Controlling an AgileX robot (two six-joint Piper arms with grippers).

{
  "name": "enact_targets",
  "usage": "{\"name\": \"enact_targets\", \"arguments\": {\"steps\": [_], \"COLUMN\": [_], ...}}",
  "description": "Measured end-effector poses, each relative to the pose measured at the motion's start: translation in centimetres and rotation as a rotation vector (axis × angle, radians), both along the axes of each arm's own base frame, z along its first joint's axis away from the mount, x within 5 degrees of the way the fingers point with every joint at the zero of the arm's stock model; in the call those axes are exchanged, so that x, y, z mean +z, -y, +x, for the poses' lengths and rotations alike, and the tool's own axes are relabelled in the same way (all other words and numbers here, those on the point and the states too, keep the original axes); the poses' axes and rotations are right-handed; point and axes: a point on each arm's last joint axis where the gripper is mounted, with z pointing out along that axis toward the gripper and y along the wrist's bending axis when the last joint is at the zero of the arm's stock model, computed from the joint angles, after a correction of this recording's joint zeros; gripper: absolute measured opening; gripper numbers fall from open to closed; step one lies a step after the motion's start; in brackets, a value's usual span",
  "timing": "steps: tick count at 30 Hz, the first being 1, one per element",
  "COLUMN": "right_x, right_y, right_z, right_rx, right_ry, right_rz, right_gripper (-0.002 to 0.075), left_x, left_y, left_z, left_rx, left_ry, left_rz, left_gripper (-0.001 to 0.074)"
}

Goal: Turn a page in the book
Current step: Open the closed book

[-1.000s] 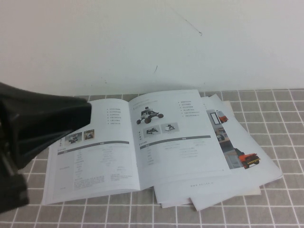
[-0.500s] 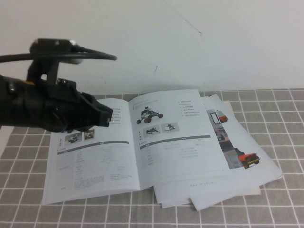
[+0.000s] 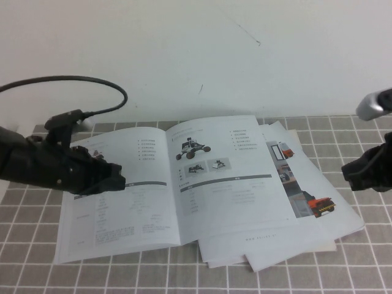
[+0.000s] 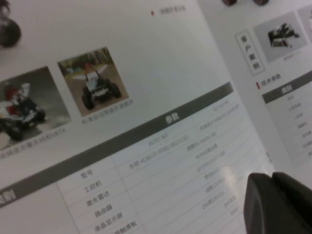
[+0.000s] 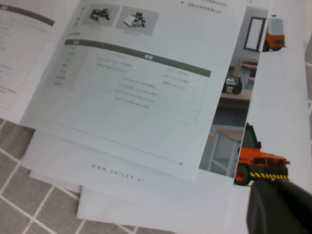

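The book lies open on the worktop, the page untouched between the left gripper and right gripper, likely positioned for pinning and lifting; the left jaws are shut, the right jaws' state cannot be told.

Grey tablecloth with white grid lines covers the table. Plain white wall behind, with a few small dark marks. Loose white booklets with orange machine photos lie fanned out, partly tucked beneath the open catalogue's right half.
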Motion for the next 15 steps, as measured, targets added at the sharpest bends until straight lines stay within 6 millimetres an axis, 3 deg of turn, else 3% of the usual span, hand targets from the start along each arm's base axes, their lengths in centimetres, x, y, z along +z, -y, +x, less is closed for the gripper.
{"name": "enact_targets", "arguments": {"steps": [5,9,11,15], "right_x": [-1.8,-2.6,-2.9,-4.0], "right_y": [-0.9,-1.7,-2.2,-3.1], "right_z": [3.0,5.4,6.6,8.5], "right_rx": [0.006,0.006,0.029,0.076], "right_ry": [-0.066,-0.095,-0.090,-0.084], "right_rz": [0.023,0.067,0.083,0.136], "right_gripper": [0.0109,0.0251,0.0309,0.0345], "left_x": [-3.9,-6.3,-6.8,-7.0], "left_y": [0.2,0.3,0.3,0.4], "left_z": [0.6,0.8,0.8,0.9], "left_rx": [-0.034,-0.051,-0.057,-0.064], "left_ry": [-0.092,-0.150,-0.162,-0.163], "left_rz": [-0.015,-0.013,-0.013,-0.019], "left_gripper": [-0.0004,-0.0004,-0.0004,-0.0004]}}
